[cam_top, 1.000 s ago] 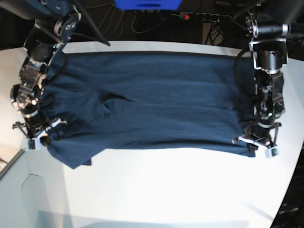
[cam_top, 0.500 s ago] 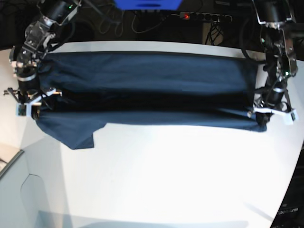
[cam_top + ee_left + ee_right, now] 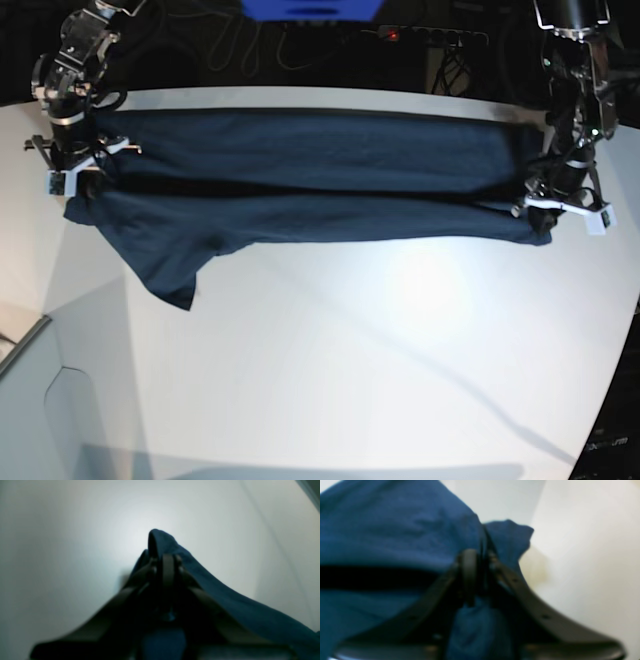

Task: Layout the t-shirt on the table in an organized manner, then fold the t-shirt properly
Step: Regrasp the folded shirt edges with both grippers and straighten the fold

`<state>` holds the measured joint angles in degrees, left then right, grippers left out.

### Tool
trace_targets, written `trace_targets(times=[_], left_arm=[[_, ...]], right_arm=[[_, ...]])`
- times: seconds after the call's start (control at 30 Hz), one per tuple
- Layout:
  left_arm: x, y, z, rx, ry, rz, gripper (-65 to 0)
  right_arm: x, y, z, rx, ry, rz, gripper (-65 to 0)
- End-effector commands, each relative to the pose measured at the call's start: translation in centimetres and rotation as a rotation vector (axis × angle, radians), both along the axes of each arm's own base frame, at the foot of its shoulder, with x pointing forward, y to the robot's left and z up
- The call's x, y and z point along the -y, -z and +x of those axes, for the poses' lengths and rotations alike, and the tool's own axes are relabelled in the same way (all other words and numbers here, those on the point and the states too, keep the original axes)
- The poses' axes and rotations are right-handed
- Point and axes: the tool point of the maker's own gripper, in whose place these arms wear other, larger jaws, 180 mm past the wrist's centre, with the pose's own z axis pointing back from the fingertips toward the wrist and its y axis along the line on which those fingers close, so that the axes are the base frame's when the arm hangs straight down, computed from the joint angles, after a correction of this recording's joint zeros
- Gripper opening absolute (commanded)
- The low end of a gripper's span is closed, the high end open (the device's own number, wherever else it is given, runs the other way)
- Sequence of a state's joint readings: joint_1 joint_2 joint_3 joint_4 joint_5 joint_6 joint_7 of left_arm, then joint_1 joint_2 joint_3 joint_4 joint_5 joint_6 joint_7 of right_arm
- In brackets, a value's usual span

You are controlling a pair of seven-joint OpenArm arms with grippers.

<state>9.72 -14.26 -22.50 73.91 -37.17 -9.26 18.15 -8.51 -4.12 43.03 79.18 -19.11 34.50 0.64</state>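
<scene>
One end pinched — left gripper [image 3: 168, 566] clamped on the t-shirt [image 3: 300, 175], right gripper opening to let go.

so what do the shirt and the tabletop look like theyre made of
The t-shirt: soft knit fabric, probably cotton jersey, matte navy; it sags and drapes in folds between the two arms. The table: a hard, smooth white top, perhaps laminate or painted board, mostly matte, though a soft patch of glare suggests a slight sheen.
</scene>
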Motion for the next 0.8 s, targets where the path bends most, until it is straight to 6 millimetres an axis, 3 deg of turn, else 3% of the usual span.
trace_targets(times=[0.0, 0.13, 0.3, 0.5, 0.6, 0.77], left_arm=[[-0.6, -1.5, 1.0, 0.052, 0.0, 0.017, -65.0], [-0.5, -1.5, 0.7, 0.049, 0.002, 0.016, -65.0], [-0.5, -1.4, 0.6, 0.046, 0.003, 0.017, -65.0], [-0.5, -1.2, 0.5, 0.04, 0.001, 0.015, -65.0], [-0.5, -1.2, 0.5, 0.042, 0.001, 0.015, -65.0], [-0.5, -1.3, 0.7, 0.045, 0.001, 0.015, -65.0]], right_arm=[[1.2, -2.5, 1.2, 0.075, -0.002, -0.043, -46.8], [2.6, -5.6, 1.5, 0.142, 0.016, -0.11, -32.3], [-1.0, -7.4, 5.9, 0.203, -0.112, -0.107, -26.8], [-6.4, -6.7, 11.2, 0.193, -0.33, -0.102, -26.5], [-7.1, -5.6, 14.2, 0.11, -0.351, -0.121, -26.5], [-7.6, -3.7, 17.3, 0.009, -0.345, -0.059, -26.5]])
